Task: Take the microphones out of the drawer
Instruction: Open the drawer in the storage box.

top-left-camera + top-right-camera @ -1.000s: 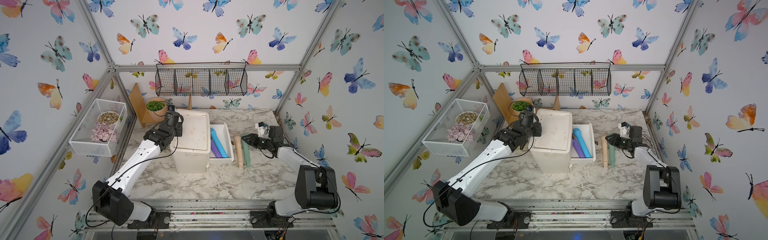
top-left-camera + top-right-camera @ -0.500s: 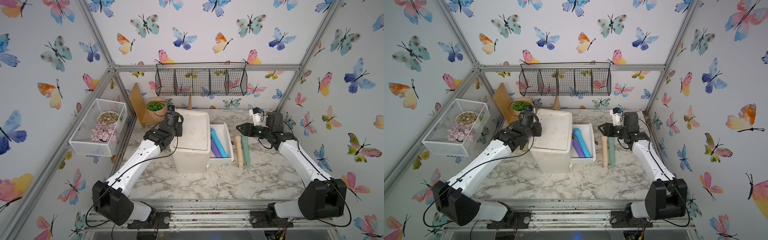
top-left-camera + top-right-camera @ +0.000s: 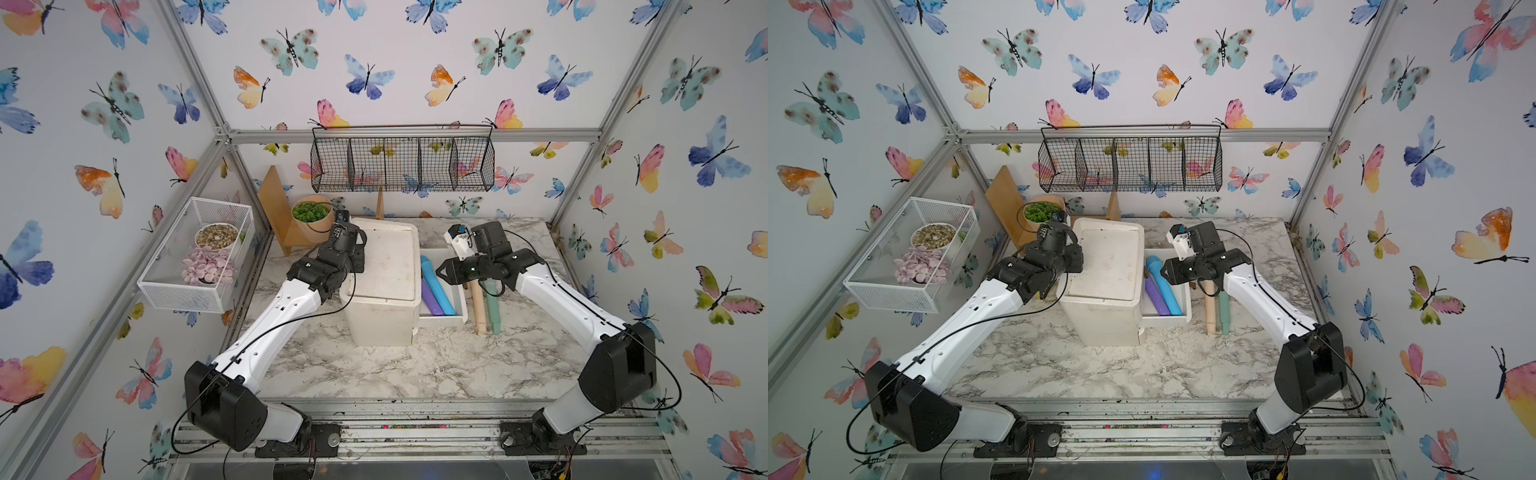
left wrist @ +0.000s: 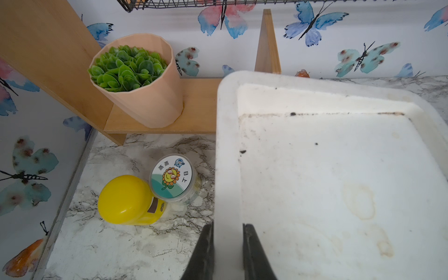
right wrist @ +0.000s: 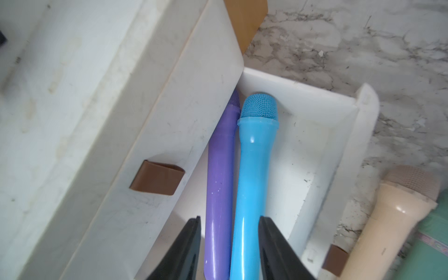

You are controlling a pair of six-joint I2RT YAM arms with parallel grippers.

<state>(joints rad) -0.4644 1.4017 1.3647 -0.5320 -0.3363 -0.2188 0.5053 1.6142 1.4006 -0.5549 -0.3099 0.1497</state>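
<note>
Lying in the drawer: the blue microphone point(image 5: 254, 169), mesh head toward the back, pressed against a purple microphone point(image 5: 219, 181) along its length.
Drawer point(image 5: 322, 135): you see it pulled out from the right side of the white cabinet point(image 3: 386, 266) in both top views.
Writing: the lid of the small jar point(image 4: 172, 177) left of the cabinet shows Chinese characters around a cartoon sunflower.
Right gripper point(image 5: 230, 219): your fingers stand apart, straddling both handles in the drawer; whether they touch cannot be told.
Right arm: elbow out to the right, forearm reaching in, wrist over the drawer.
Left gripper point(image 4: 228, 225): clamped on the cabinet's top rim, one finger on each side.
Left arm: stretched forward, wrist at the cabinet's left edge.
Table: a beige microphone point(image 5: 388, 218) and a green microphone point(image 5: 431, 242) lie side by side just right of the drawer; a yellow container point(image 4: 126, 201) touches the jar.
</note>
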